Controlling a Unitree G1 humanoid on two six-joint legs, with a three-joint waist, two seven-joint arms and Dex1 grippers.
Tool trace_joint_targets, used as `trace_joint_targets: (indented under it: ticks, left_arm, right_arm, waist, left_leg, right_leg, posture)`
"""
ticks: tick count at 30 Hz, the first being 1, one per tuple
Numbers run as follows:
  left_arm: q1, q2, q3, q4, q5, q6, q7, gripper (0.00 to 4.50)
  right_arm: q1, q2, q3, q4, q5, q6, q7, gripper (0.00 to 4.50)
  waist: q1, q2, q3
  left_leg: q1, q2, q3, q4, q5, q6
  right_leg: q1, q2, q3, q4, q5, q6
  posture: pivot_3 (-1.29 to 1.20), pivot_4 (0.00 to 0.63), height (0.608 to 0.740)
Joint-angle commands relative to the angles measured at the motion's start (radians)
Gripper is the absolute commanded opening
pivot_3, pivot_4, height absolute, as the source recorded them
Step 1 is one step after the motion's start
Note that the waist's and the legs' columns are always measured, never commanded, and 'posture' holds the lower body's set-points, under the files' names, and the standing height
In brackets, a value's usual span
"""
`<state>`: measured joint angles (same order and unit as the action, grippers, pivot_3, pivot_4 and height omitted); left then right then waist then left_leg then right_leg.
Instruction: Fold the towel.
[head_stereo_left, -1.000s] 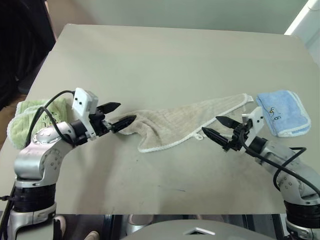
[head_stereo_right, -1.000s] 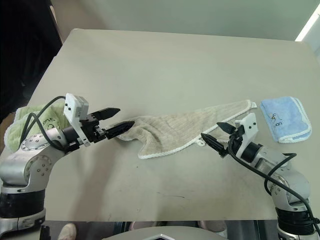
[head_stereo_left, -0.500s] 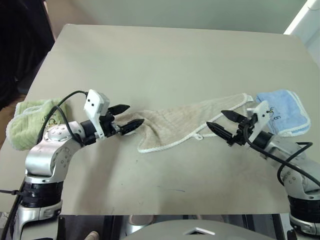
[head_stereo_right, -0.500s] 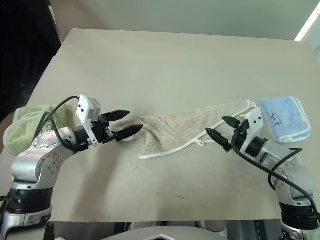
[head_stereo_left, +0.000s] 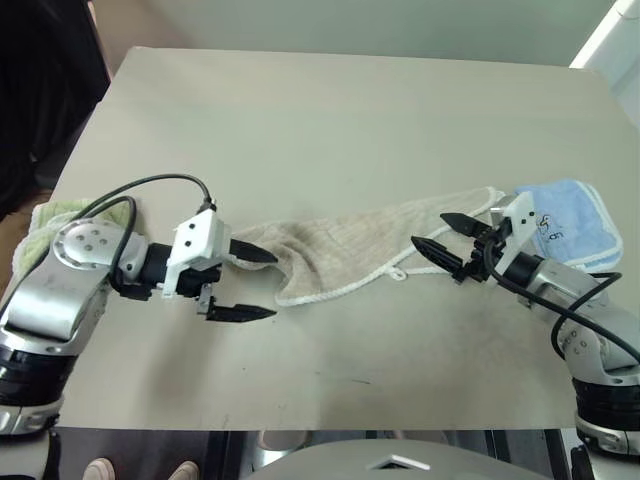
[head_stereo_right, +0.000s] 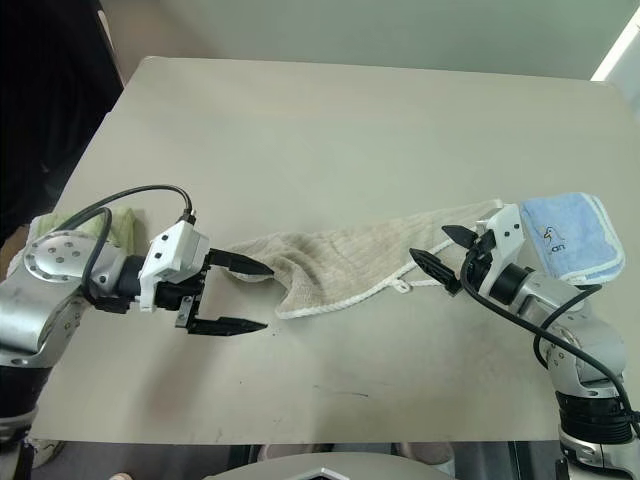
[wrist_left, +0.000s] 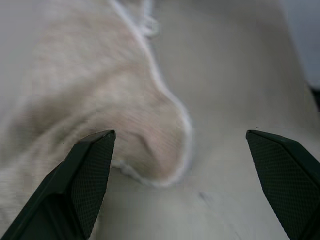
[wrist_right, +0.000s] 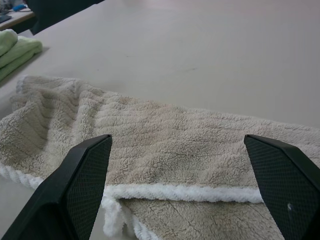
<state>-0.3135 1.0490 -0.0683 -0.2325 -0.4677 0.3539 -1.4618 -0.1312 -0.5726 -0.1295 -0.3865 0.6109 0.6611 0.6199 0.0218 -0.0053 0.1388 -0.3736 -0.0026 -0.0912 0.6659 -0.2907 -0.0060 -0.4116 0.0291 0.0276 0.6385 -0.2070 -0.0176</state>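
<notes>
The beige ribbed towel (head_stereo_left: 370, 238) lies bunched in a long strip across the table's middle, its white edging toward the front and a small loop tag (head_stereo_left: 398, 272) hanging from it. My left gripper (head_stereo_left: 252, 285) is open at the towel's left end. One finger points at the cloth, the other hangs over bare table nearer the front edge. In the left wrist view the towel's rounded end (wrist_left: 150, 150) sits between the fingers (wrist_left: 85, 180). My right gripper (head_stereo_left: 432, 231) is open just off the towel's right part, holding nothing; its wrist view shows the towel (wrist_right: 165, 135) close ahead.
A folded light green towel (head_stereo_left: 55, 215) lies at the table's left edge behind my left arm. A folded light blue towel (head_stereo_left: 570, 222) lies at the right, just behind my right wrist. The tan table (head_stereo_left: 330, 110) stretches far back.
My left gripper has opened so its fingers now stand wider apart front to back, and it is still at the towel's end. The right gripper has hardly moved.
</notes>
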Motion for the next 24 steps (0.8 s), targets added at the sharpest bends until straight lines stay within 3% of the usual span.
trace_joint_targets:
  ticks: [1,10,20,24]
  left_arm:
    - [-0.058,0.021,-0.075,0.034,0.132,-0.185,-0.092,4.50]
    - [-0.110,-0.108,-0.160,0.100,0.292,-0.315,0.011,4.50]
    - [0.035,-0.146,-0.154,0.070,0.410,-0.369,0.195,4.50]
    - [0.049,-0.152,-0.126,0.075,0.386,-0.368,0.225,3.62]
  right_arm:
    - [0.000,-0.001,-0.007,-0.031,-0.002,-0.013,-0.001,4.47]
    - [0.022,0.009,-0.024,-0.068,0.002,-0.004,-0.030,4.47]
    - [0.040,0.000,-0.042,-0.088,0.012,0.007,-0.038,4.47]
    - [0.018,-0.009,-0.036,-0.069,0.007,0.006,-0.024,4.50]
  waist:
    - [0.000,0.000,0.000]
    - [-0.004,0.000,0.000]
    - [-0.008,0.002,-0.002]
    - [-0.008,0.002,-0.002]
  left_leg:
    - [-0.002,0.000,0.000,0.001,0.000,0.000]
    - [-0.010,0.001,0.000,0.003,0.000,0.000]
    - [-0.009,0.001,0.001,0.003,0.001,0.001]
    - [-0.009,0.001,0.001,0.003,0.001,0.003]
  right_leg:
    - [-0.002,0.000,0.000,0.001,0.000,0.000]
    - [-0.012,0.000,0.000,0.006,0.001,-0.001]
    - [-0.011,0.000,0.000,0.006,0.001,0.000]
    - [-0.011,0.000,0.000,0.007,0.003,-0.001]
  posture:
    - [0.00,0.150,0.740]
    - [0.00,0.150,0.740]
    - [0.00,0.150,0.740]
    - [0.00,0.150,0.740]
